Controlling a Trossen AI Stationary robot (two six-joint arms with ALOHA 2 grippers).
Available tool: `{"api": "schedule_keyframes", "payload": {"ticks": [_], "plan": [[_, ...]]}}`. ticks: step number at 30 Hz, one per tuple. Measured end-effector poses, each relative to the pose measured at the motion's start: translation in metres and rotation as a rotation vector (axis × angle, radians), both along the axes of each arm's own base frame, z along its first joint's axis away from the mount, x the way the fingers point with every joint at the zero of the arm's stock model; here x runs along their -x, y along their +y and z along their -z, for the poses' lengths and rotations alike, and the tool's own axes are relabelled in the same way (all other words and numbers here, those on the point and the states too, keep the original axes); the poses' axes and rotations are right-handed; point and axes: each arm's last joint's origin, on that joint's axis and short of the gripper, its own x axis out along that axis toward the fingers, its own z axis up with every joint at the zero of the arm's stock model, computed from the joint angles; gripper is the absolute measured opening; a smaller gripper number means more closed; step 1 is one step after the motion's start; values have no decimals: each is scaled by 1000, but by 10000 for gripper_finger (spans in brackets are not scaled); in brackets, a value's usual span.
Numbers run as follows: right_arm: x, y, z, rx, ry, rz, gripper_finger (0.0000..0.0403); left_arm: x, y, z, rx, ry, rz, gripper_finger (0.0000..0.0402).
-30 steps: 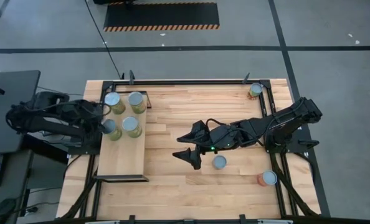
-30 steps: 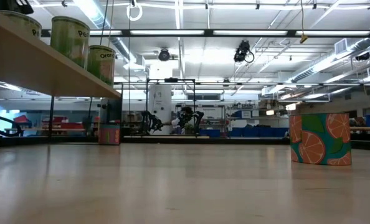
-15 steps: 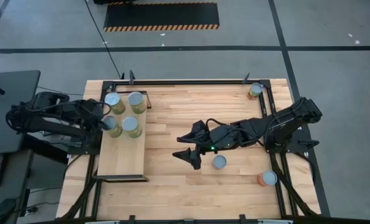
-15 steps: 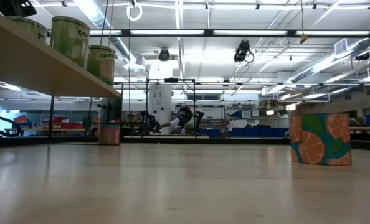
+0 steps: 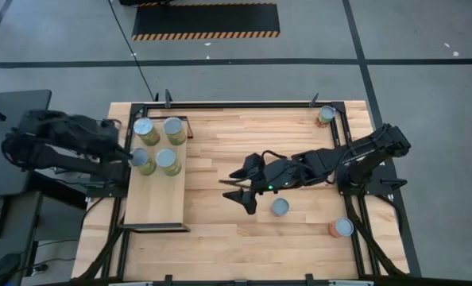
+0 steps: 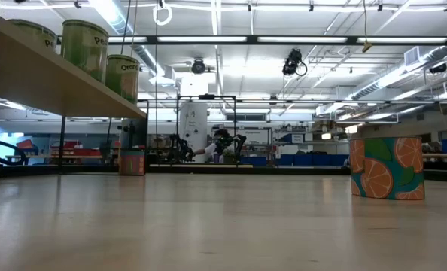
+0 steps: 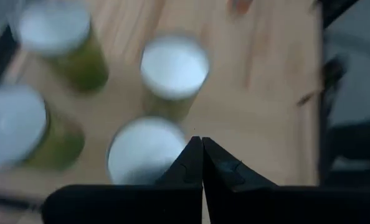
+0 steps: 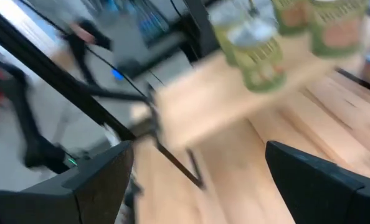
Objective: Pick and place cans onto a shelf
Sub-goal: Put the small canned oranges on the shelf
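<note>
A: State of the right gripper (image 5: 237, 191)?

B: Jaws spread wide, nothing between them. It sits at the centre of the high view, over bare tabletop (image 5: 244, 238). A blue-grey can (image 5: 280, 207) stands just beside it, to the lower right.

A: And the left gripper (image 7: 202, 144)?

B: Fingertips pressed together, holding nothing. In the high view its arm is at the left edge of the table, beside the shelf (image 5: 156, 202).

A: Location of the cans on the shelf?

B: Four green cans (image 5: 158, 146) stand in a square group at the upper end of the shelf board, left of centre in the high view. The lower half of the board is bare.

A: Remaining cans?

B: An orange-red can (image 5: 342, 228) stands at the lower right of the tabletop; another can (image 5: 325, 115) stands at the upper right corner. In the low view, a can printed with orange slices (image 6: 387, 167) stands at the right, and green cans show on the shelf at upper left.
</note>
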Motion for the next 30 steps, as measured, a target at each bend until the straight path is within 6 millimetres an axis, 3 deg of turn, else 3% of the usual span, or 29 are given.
{"api": "schedule_keyframes", "payload": {"ticks": [6, 11, 16, 22, 30], "plan": [[14, -16, 28, -27, 344, 22, 367, -1, 0, -41, 45, -395, -15, 4], [38, -19, 46, 71, 641, 30, 366, -15, -4, -56, 131, -580, 51, 15], [55, -10, 63, 152, 804, -26, 365, -52, -10, -52, 227, -604, 174, 7], [81, 1, 99, 214, 962, -150, 365, -102, -26, -50, 245, -608, 262, 5], [125, -1, 141, 268, 1005, -280, 365, -169, -55, -32, 187, -548, 256, 5]]}}
